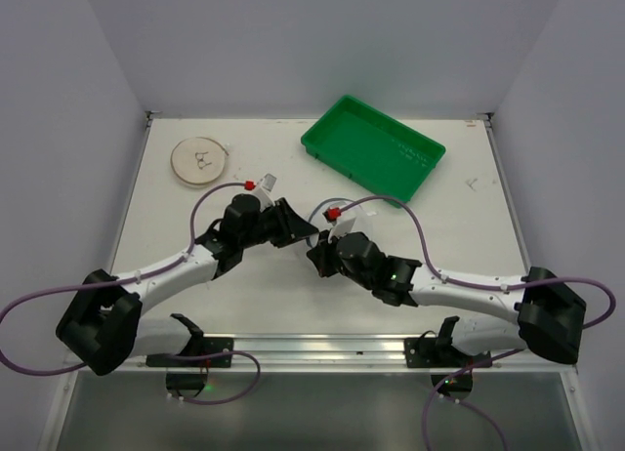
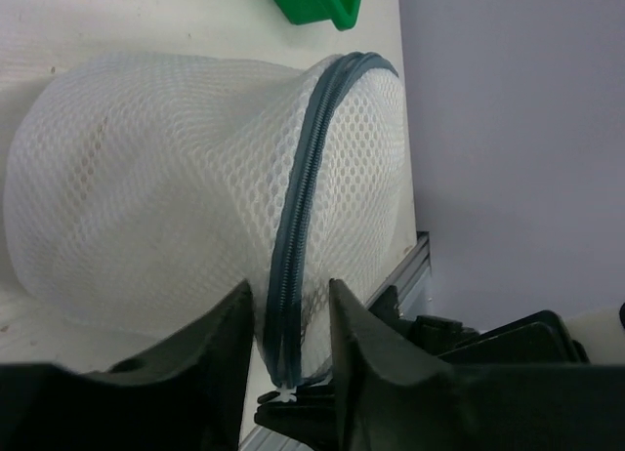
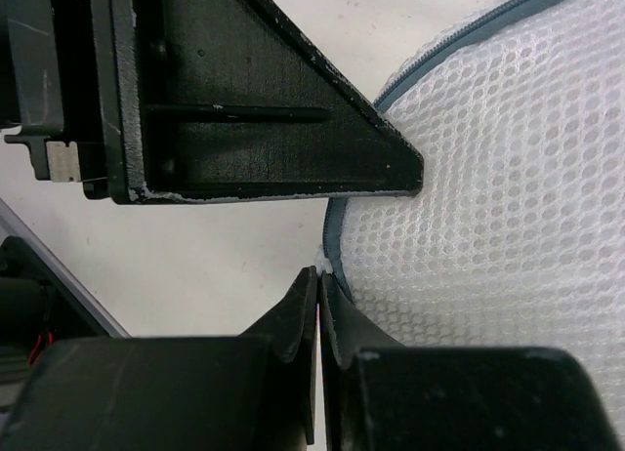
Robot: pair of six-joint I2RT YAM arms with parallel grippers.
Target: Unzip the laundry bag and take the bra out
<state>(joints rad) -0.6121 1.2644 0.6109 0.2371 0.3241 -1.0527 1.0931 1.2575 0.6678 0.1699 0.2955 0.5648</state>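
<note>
The left arm (image 1: 166, 275) and the right arm (image 1: 459, 287) are built of white tubular links joined by black housings, each ending in a blocky black base (image 1: 98, 322). A grey-purple cable (image 1: 210, 199) with a red connector (image 1: 250, 184) loops along each arm. A green indicator light (image 1: 394, 272) marks the right forearm. The left gripper (image 2: 288, 324) and the right gripper (image 3: 319, 305) are matte black, with triangular ribbed fingers (image 3: 264, 109) scuffed pale at the edges.

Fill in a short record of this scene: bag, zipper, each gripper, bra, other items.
laundry bag: white mesh, between both grippers
zipper: closed along its visible length
left gripper: closing around the zipper rim
right gripper: shut on the zipper pull
bra: not discernible through the mesh
green tray: far right, apart from the bag
beige disc: far left
</note>
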